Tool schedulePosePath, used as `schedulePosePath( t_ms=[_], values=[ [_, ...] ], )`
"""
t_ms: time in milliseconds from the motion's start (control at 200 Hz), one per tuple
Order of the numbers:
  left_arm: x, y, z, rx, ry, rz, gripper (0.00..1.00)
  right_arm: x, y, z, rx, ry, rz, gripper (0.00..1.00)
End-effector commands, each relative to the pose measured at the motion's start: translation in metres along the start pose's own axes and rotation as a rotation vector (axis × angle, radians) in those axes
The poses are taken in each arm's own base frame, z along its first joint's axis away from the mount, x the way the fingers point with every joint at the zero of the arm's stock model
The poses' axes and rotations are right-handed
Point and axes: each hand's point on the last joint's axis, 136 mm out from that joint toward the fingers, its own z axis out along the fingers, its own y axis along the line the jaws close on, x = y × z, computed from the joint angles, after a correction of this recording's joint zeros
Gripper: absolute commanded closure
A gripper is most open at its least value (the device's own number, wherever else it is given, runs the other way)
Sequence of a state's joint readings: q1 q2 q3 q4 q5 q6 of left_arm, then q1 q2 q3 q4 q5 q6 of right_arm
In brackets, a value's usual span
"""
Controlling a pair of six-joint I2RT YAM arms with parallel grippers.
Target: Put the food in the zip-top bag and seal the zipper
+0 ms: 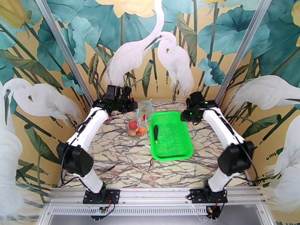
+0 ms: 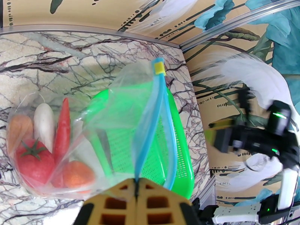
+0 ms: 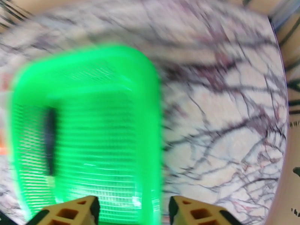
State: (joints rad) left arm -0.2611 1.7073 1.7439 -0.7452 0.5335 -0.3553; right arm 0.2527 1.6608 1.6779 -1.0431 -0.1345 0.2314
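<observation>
The clear, crinkly plastic zip-top bag (image 2: 123, 105) sits on the veined marble-pattern table (image 1: 112, 154), just left of the green mesh plastic basket (image 1: 176, 156), with its mouth lifted. Bunched in its bottom are a glossy red tomato (image 2: 33, 162), a slim red chili (image 2: 63, 132), a smooth white radish (image 2: 44, 119), a tan potato (image 2: 18, 128) and a small round orange (image 2: 77, 173). The thin light blue zipper (image 2: 150, 120), tipped with a yellow tab (image 2: 160, 67), is pinched in the clenched left gripper (image 2: 137, 182). A dark elongated eggplant (image 1: 155, 135) lies along the basket's left side. The right gripper (image 3: 131, 212) hangs over the basket, jaws spread, grasping nothing.
</observation>
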Motion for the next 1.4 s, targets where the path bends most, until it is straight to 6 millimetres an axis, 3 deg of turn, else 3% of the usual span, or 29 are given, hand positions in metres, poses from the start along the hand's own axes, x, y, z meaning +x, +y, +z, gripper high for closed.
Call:
schedulePosePath(
  t_ms=[0, 145, 350, 800, 995, 1175, 1396],
  values=[
    [-0.013, -0.007, -0.013, -0.006, -0.04, 0.017, 1.0, 0.026, 0.052, 0.022, -0.155, 0.115, -0.011, 0.55],
    [-0.015, -0.009, -0.014, -0.003, -0.045, 0.019, 1.0, 0.062, 0.084, 0.071, -0.188, 0.244, -0.022, 0.55],
    [-0.013, -0.009, -0.017, -0.007, -0.043, 0.021, 1.0, 0.089, 0.1, 0.119, -0.209, 0.316, 0.032, 0.56],
    [-0.007, -0.009, -0.02, -0.016, -0.023, 0.029, 1.0, 0.13, 0.12, 0.173, -0.205, 0.444, 0.002, 0.56],
    [-0.004, -0.008, -0.021, -0.019, -0.009, 0.034, 1.0, 0.139, 0.121, 0.191, -0.179, 0.465, -0.01, 0.56],
    [-0.003, -0.01, -0.024, -0.021, -0.005, 0.045, 1.0, 0.142, 0.11, 0.204, -0.105, 0.47, -0.017, 0.56],
    [-0.003, -0.009, -0.025, -0.03, 0.002, 0.055, 1.0, 0.14, 0.106, 0.213, -0.08, 0.456, -0.029, 0.79]
  ],
)
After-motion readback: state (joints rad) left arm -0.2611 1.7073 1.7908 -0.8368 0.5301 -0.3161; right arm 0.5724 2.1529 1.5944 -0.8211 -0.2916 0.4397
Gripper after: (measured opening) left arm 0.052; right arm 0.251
